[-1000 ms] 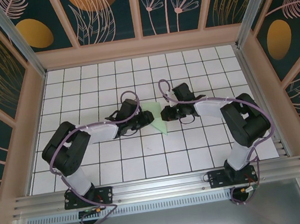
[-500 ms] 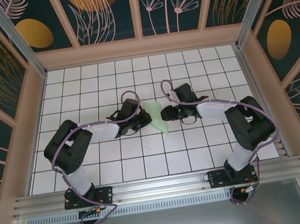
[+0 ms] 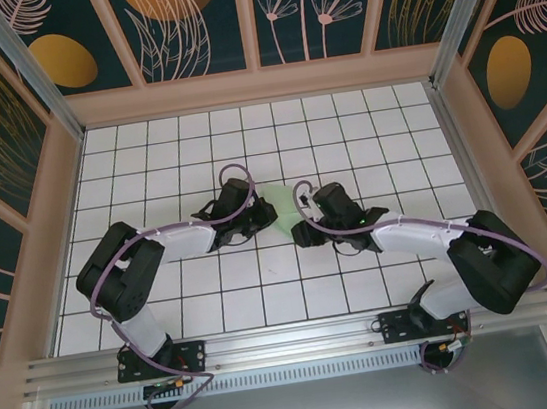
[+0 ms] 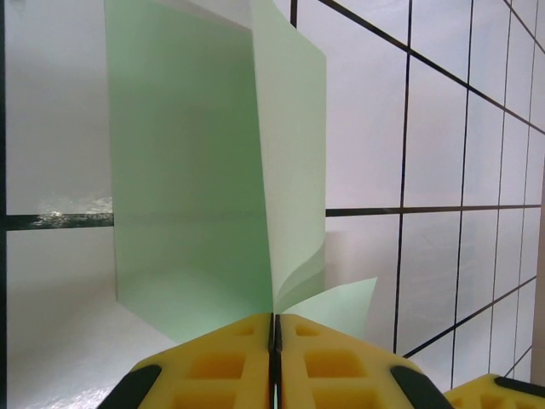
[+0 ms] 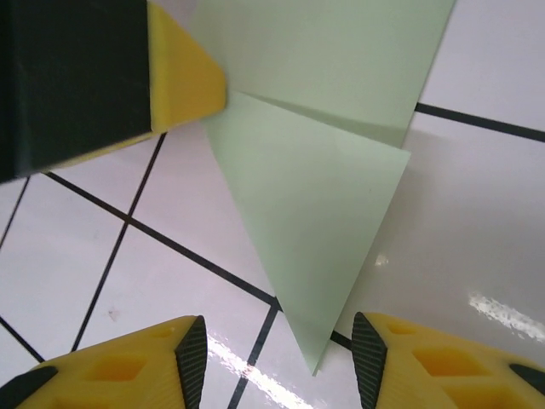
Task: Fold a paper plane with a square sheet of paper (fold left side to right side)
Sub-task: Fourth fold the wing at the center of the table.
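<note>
left fingers (image 4: 223, 368): newly pinched thin pale mint-green paper sheet (image 4: 196, 170)
right fingers (image 5: 128, 379): newly released, parted
task: fold unfinished

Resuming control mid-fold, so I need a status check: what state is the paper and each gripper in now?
Sheet of paper: partly folded to a point, layers fanning apart.
Left gripper: shut on the sheet of paper.
Right gripper: open, pointed tip between its fingers, not gripped.
</note>
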### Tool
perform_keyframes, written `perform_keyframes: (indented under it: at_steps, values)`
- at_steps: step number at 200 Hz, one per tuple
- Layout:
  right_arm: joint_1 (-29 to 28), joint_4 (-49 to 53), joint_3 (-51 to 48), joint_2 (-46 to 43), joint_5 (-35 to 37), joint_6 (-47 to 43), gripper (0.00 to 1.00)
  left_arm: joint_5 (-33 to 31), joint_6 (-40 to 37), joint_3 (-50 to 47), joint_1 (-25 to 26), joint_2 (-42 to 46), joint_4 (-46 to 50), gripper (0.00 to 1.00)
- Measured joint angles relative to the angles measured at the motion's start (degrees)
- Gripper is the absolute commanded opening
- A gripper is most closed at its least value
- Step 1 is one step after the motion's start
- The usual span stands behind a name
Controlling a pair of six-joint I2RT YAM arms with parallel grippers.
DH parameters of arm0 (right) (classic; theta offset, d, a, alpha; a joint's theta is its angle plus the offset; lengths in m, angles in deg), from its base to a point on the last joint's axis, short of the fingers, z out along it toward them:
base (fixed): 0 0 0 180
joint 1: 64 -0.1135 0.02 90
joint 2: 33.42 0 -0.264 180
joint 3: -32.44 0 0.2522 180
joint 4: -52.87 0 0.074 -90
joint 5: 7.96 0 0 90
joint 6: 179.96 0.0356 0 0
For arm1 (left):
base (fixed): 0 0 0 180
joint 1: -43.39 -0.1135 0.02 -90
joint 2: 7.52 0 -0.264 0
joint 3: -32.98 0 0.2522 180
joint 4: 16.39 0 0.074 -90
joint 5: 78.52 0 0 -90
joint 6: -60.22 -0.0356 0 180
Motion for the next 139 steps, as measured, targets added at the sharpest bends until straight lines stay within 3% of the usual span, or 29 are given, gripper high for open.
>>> perform_keyframes:
  at_steps: [139]
  values:
    - [-4.48,-2.01,3.82,7.74,8.00,-0.96,0.51,1.29,0.85,0.04,0.00,1.84,-0.61,0.11]
